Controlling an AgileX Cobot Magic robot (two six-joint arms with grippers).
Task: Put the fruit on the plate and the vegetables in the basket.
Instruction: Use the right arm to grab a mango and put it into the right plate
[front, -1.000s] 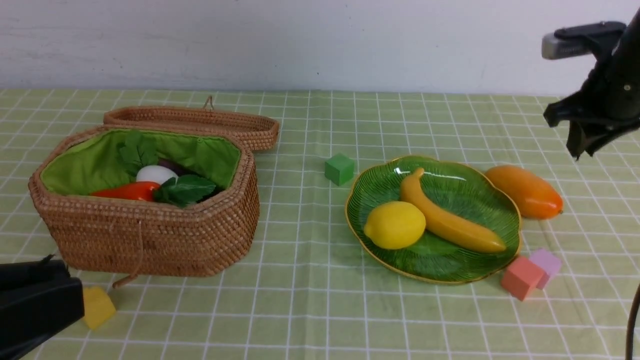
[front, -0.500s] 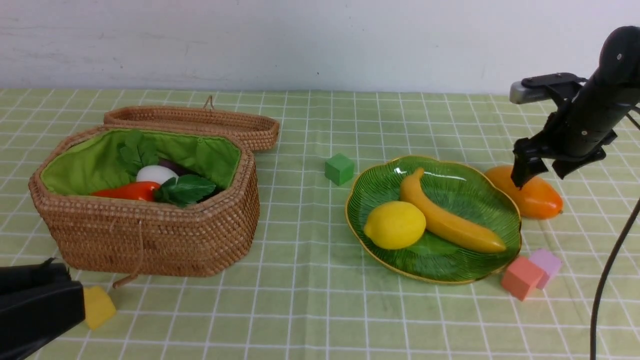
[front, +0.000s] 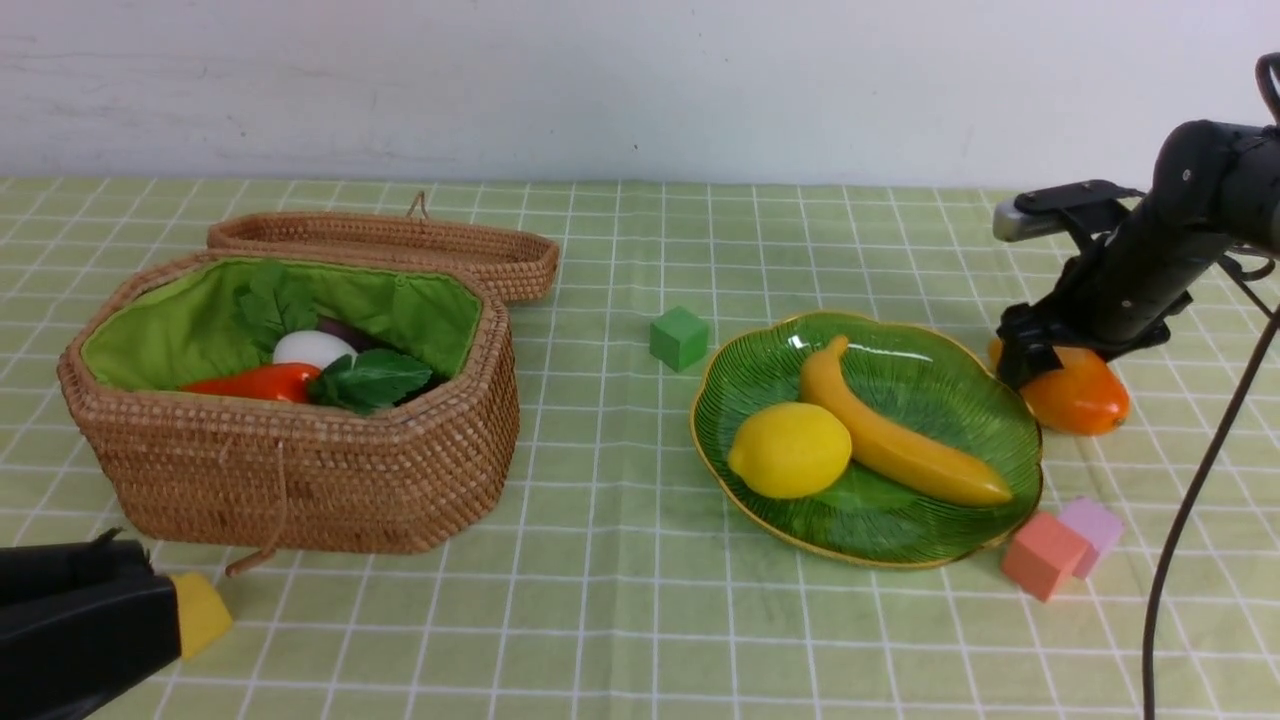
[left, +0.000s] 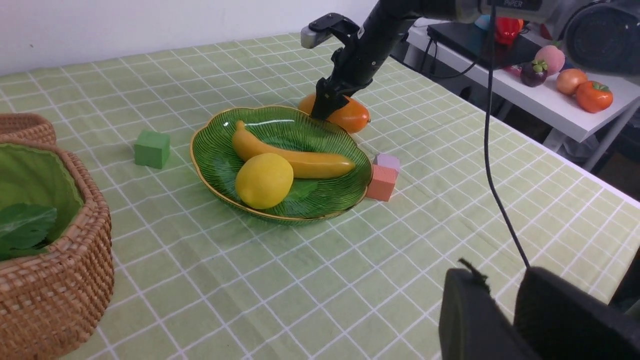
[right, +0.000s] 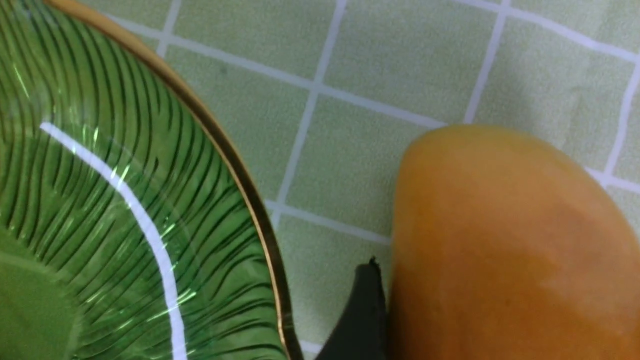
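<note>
While the jaws are seen apart, right gripper (front: 1075, 355): lowered astride the glossy orange-yellow oval mango (front: 1078, 392); whether it is clamped cannot be told.
Mango: laid on the desk (front: 610, 610) covered by a green cloth with white grid lines, just beyond the right side of the plate; partly hidden by the right gripper.
Plate: a wide, leaf-ribbed green glass dish with a scalloped gold rim (front: 866, 540), by which the curved yellow banana (front: 900, 440) and the round yellow lemon (front: 790, 450) are held, side by side.
Basket: brown woven wicker with bright green lining (front: 300, 470), placed on the left; its wicker lid (front: 400, 240) is laid open behind it.
Vegetables: the red-orange carrot (front: 255, 383), white radish (front: 312, 348) and dark purple eggplant (front: 345, 334) are contained in the basket, partly covered by green leaves (front: 372, 380).
Left gripper (left: 502, 287): jaws slightly parted, kept high at the near left.
Blocks: a green foam cube (front: 679, 338) is set between basket and plate; a coral cube (front: 1045, 556) and a lilac cube (front: 1092, 533) by the plate's near right; a yellow block (front: 202, 613) by the left gripper.
</note>
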